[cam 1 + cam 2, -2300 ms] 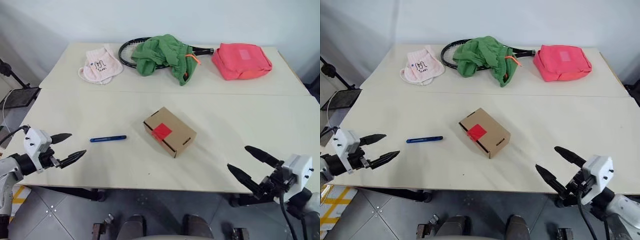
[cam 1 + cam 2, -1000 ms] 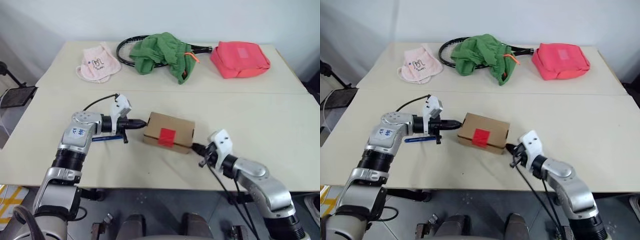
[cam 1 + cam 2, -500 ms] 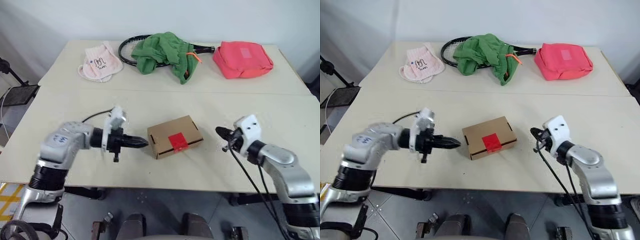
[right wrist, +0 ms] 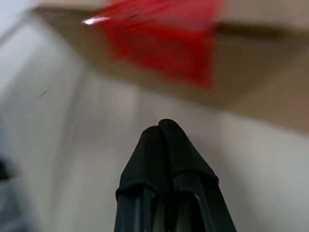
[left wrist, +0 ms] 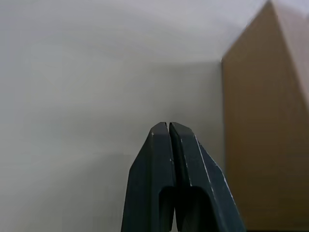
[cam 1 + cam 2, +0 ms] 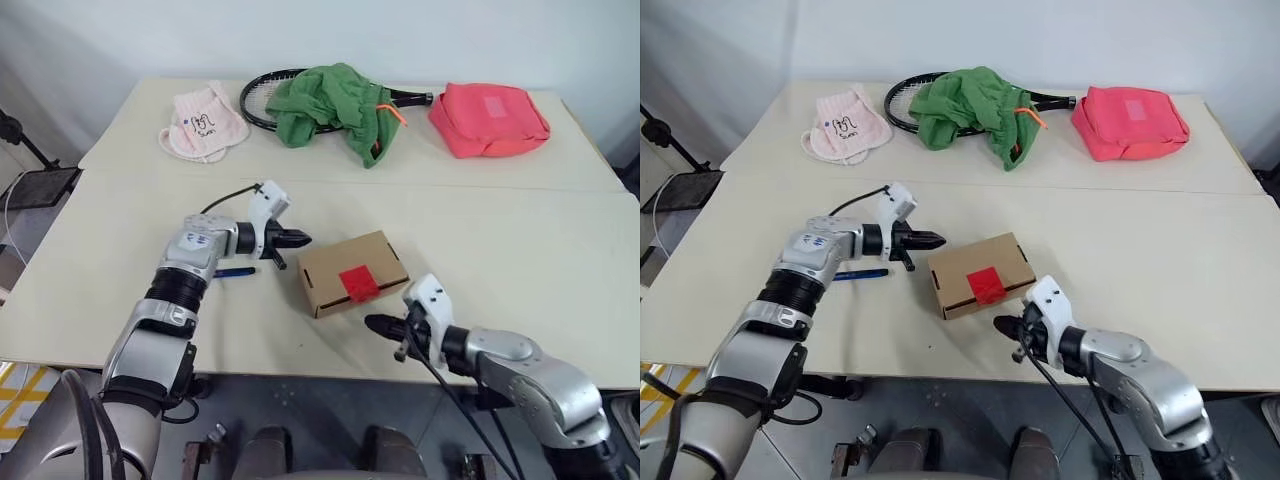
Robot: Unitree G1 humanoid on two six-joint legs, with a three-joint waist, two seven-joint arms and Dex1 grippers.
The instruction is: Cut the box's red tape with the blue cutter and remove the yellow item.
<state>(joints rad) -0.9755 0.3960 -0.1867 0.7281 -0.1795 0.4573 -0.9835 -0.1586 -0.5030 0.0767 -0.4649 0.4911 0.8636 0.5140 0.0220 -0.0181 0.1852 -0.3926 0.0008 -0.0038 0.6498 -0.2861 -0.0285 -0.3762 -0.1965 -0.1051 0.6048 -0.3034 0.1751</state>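
Note:
The brown box (image 6: 330, 265) lies closed mid-table, with the red tape (image 6: 358, 283) across its flap seam on the near side. My left gripper (image 6: 300, 239) is shut and empty, its tip just off the box's far left corner; the left wrist view shows its fingers (image 5: 159, 145) pressed together beside the box (image 5: 260, 121). My right gripper (image 6: 372, 324) is shut and empty, low over the table just in front of the box, pointing at the red tape (image 4: 159, 38). The blue cutter (image 6: 233, 271) lies on the table, partly behind my left forearm. The yellow item is partly hidden.
Along the far side of the table lie a pink cloth (image 6: 205, 122), a black racket (image 6: 258, 100) under a green garment (image 6: 330, 105), and a pink-red bag (image 6: 488, 118). The table's near edge (image 6: 300, 375) runs close behind my right gripper.
My left gripper moved away from the near edge, up to the box's far left corner. My right gripper swung from the box's right side round to its near side. Earlier the box turned.

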